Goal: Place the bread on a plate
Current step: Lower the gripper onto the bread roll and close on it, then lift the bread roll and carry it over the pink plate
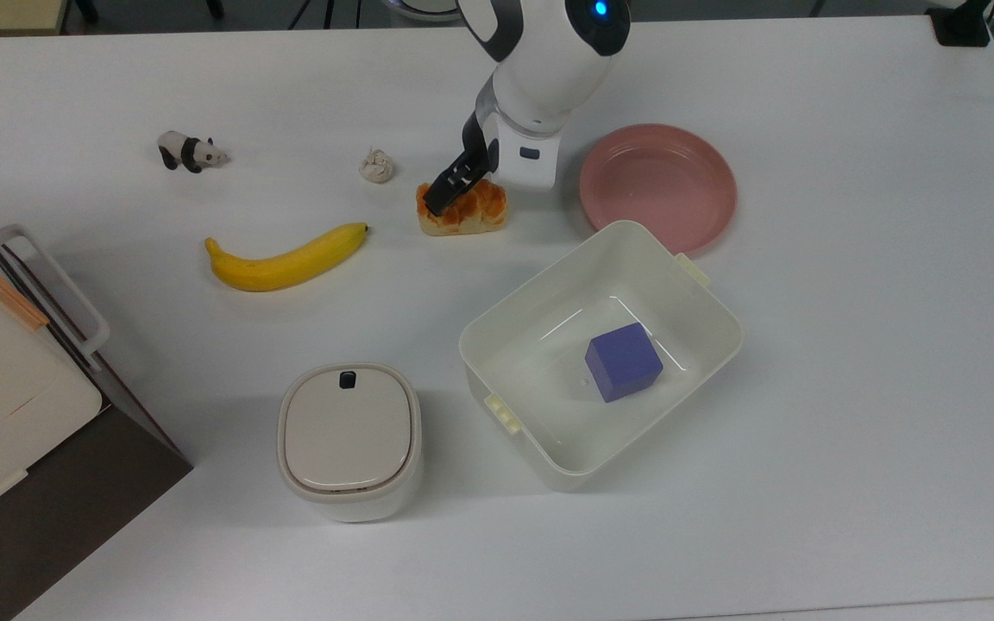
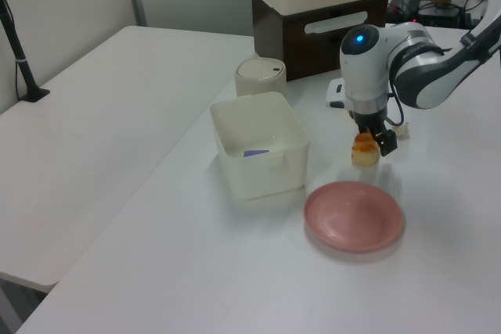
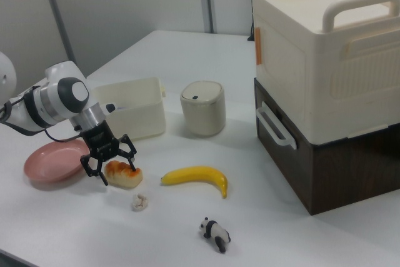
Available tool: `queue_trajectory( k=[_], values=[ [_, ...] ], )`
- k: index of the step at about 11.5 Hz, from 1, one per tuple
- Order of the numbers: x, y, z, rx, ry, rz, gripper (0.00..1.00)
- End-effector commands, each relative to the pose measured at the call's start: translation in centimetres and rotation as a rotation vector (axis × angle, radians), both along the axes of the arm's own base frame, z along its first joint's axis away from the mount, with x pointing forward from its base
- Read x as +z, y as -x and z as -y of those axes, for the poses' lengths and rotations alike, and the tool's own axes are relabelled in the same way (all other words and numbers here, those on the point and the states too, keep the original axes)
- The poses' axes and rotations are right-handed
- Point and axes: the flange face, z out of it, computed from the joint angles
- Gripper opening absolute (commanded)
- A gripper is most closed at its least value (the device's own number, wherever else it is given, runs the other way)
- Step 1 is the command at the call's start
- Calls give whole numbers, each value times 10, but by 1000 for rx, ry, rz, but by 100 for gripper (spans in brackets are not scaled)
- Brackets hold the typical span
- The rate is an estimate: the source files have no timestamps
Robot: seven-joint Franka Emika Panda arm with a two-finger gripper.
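Note:
The bread [image 1: 467, 214], a small loaf with a glossy orange-brown top, lies on the white table near the top view's middle. My gripper [image 1: 469, 197] is low over it and open. In the right view the fingers [image 3: 94, 170] spread over the bread [image 3: 125, 177], one beside its end and one over its top. The wrist hides the second finger in the top view. The pink plate [image 1: 657, 177] sits bare to the top view's right of the bread, about a hand's width away. In the left view the bread [image 2: 363, 152] lies just beyond the plate [image 2: 354, 215].
A white tub [image 1: 480, 328] holding a purple cube [image 1: 624, 360] stands close in front of plate and bread. A banana [image 1: 287, 259], a whitish ball [image 1: 377, 165] and a toy panda [image 1: 189, 152] lie to the top view's left. A lidded cream pot [image 1: 349, 440] and a large cream box [image 3: 325, 48] stand further off.

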Motion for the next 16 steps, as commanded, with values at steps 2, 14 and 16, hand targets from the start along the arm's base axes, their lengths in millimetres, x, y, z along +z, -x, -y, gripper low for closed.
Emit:
queue_trajectory(
  k=[2, 14, 16],
  values=[
    [6, -14, -1, 63, -1, 20, 46],
    [158, -2, -82, -286, -159, 174, 15],
    [169, 9, -99, -328, -188, 187, 15]
  ],
)
